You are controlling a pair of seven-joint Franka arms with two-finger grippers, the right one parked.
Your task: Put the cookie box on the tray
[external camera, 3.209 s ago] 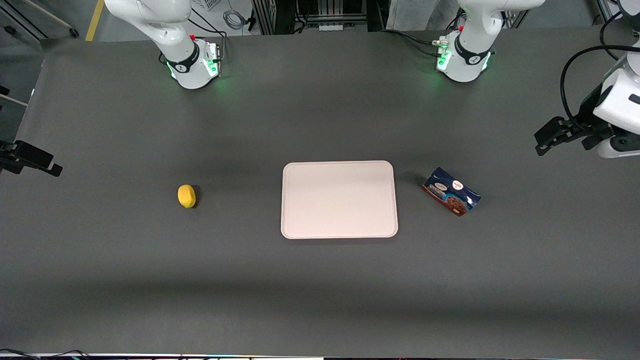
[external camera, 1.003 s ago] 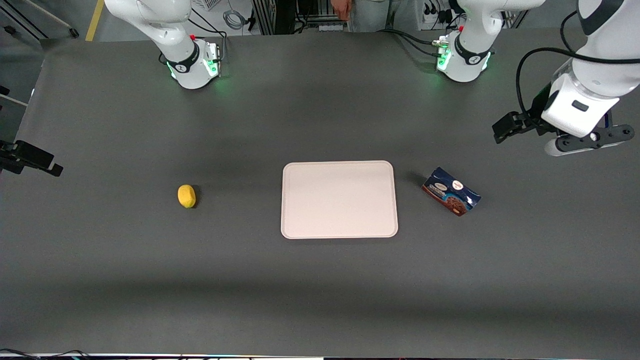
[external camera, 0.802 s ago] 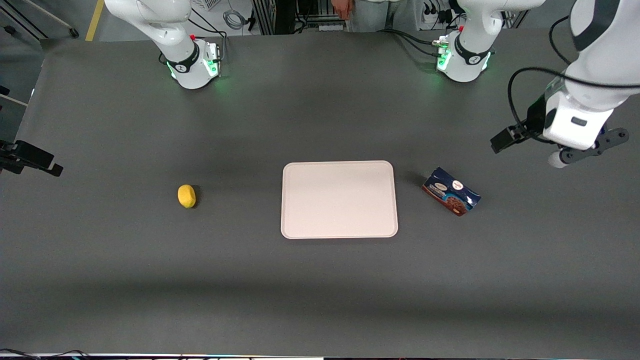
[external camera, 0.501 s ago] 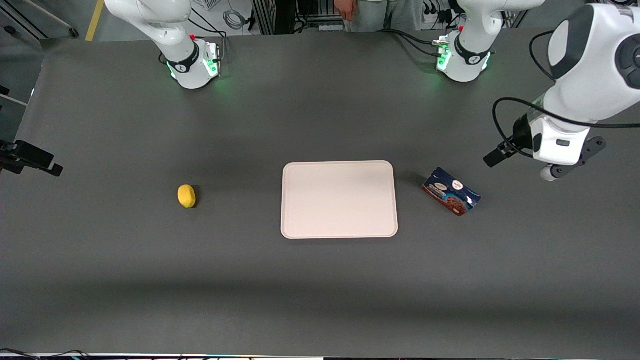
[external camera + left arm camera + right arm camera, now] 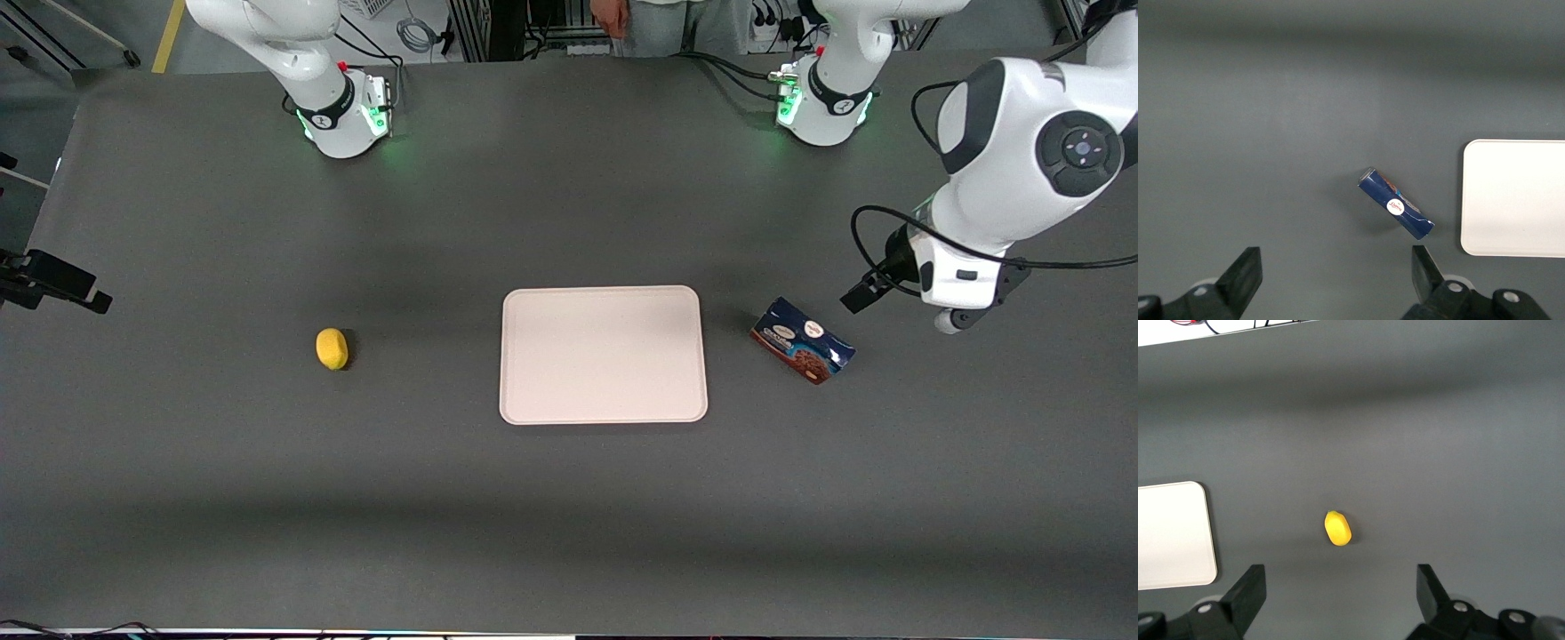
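The cookie box (image 5: 803, 341), a small navy carton with a cookie picture, stands on the dark table beside the tray (image 5: 605, 356), toward the working arm's end. In the left wrist view the cookie box (image 5: 1396, 211) lies at a slant near the tray (image 5: 1515, 200), apart from it. The cream tray has nothing on it. My left gripper (image 5: 965, 298) hangs above the table beside the box, farther toward the working arm's end. Its fingers (image 5: 1245, 270) are wide apart, so the gripper (image 5: 1336, 267) is open and holds nothing.
A small yellow lemon-like object (image 5: 332, 348) lies on the table toward the parked arm's end, well apart from the tray; it also shows in the right wrist view as the yellow object (image 5: 1338, 528). Two arm bases (image 5: 822, 98) stand at the table's back edge.
The left arm has swung in from the table's end, coming nearer to the front camera and closer to the cookie box. Box, tray and yellow object have not moved.
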